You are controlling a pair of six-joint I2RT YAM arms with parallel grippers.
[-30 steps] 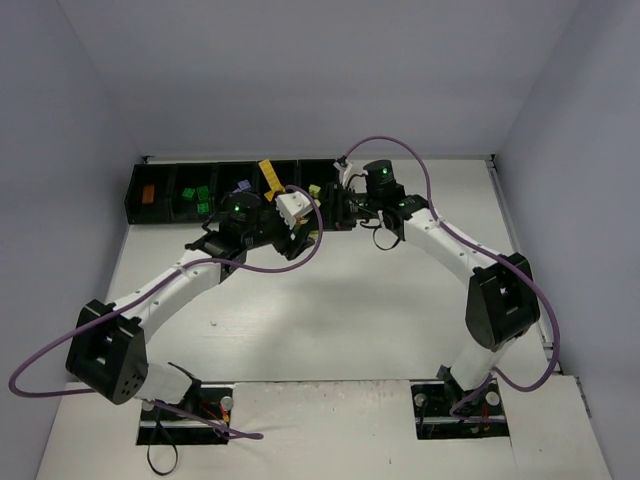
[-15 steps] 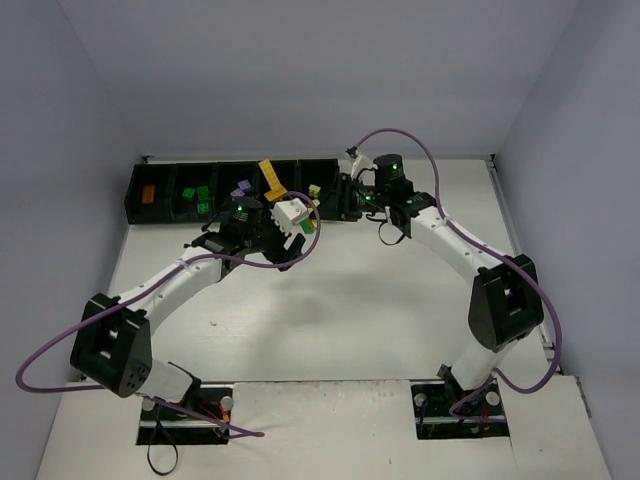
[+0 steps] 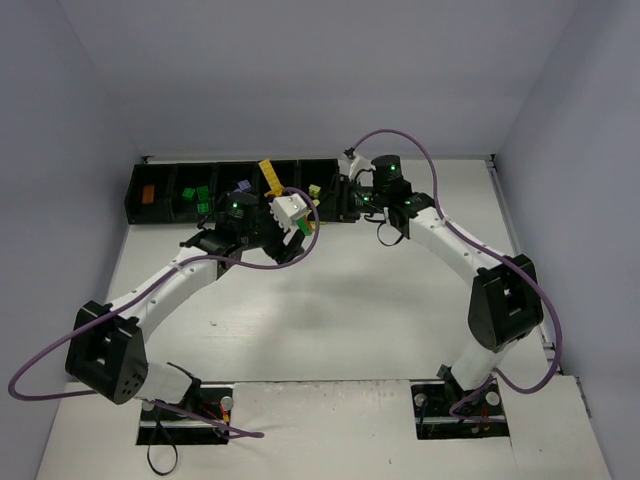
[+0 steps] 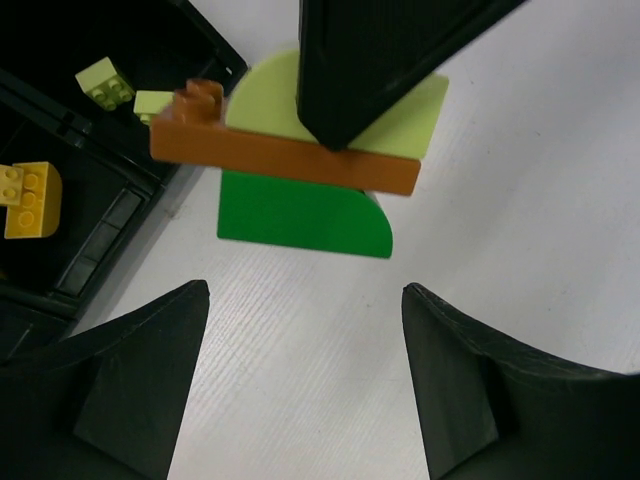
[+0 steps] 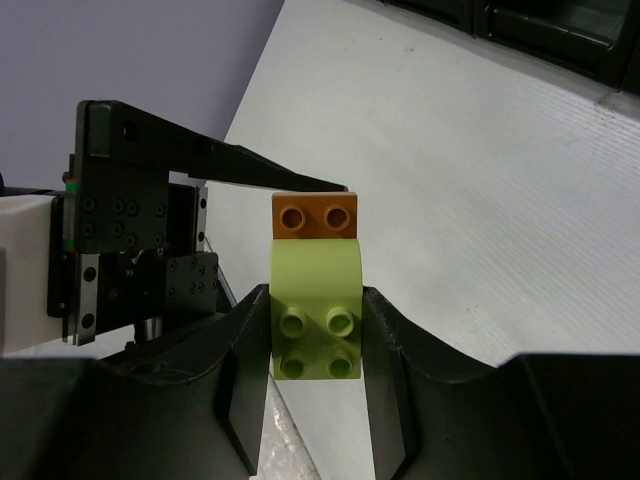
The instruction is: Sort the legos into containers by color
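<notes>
Clamping a small stack of legos, the right pincer (image 5: 315, 332) is closed on a lime curved brick (image 5: 315, 285), which carries an orange-brown plate (image 5: 315, 215); the left wrist view shows a dark green curved brick (image 4: 300, 215) joined on the plate's other side. The stack hangs well above the worktop (image 3: 350, 300), close to the right end of the containers (image 3: 160, 214), which run along the far edge toward the far left corner. The left pincer (image 4: 303, 300) is open and holds nothing. Its two fingers are spread on either side of bare worktop, and the stack lies just beyond their tips without touching them. Beside the stack, the nearest bins hold a yellow brick (image 4: 28, 200) and two small lime bricks (image 4: 104, 82). Only the right pincer's own finger lies across the stack; nothing else stands between the stack and the left pincer. Compared with a second ago, the right wrist has shifted slightly toward the far edge, while the left wrist has hardly moved.
</notes>
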